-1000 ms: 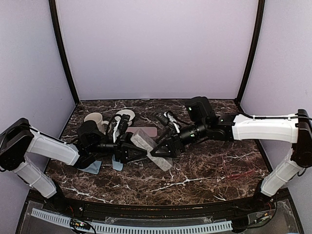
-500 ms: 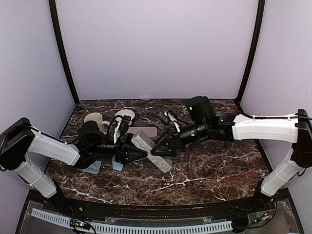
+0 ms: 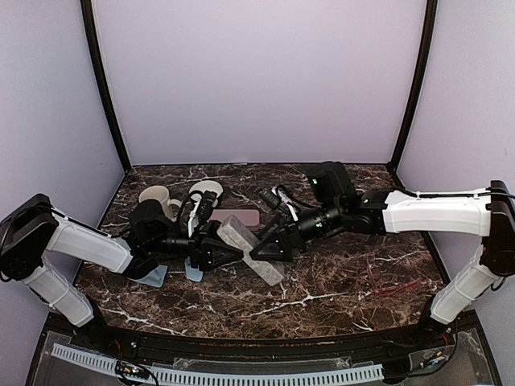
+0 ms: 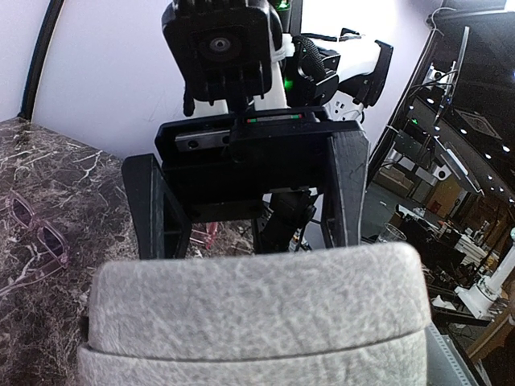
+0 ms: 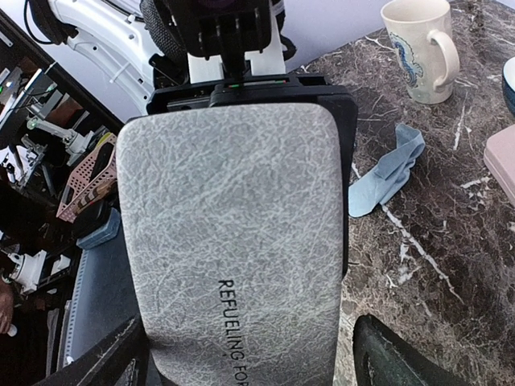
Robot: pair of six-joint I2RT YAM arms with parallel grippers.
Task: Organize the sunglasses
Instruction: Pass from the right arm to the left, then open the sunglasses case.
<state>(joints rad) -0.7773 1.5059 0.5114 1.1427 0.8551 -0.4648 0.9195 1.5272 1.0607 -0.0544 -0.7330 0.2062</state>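
A grey case (image 3: 251, 251) is held slanted above the marble table between my two grippers, closed along its seam (image 4: 249, 322). My left gripper (image 3: 216, 252) is shut on its left end; one of its fingers (image 5: 348, 161) hugs the case's side. My right gripper (image 5: 249, 362) is open and straddles the other end, with bare marble showing beside one finger. The red sunglasses (image 3: 394, 286) lie near the right front of the table. Another pair of sunglasses (image 4: 36, 241) with dark lenses lies flat on the marble at the left of the left wrist view.
A pink case (image 3: 235, 217) lies just behind the grey one. A white mug (image 5: 418, 48) and a bowl (image 3: 208, 190) stand at the back left. Two light-blue cloths (image 3: 153, 276) (image 3: 193, 272) lie under the left arm. Purple walls enclose three sides.
My right gripper has stayed in place at the grey case. The left arm and the case have stayed put.
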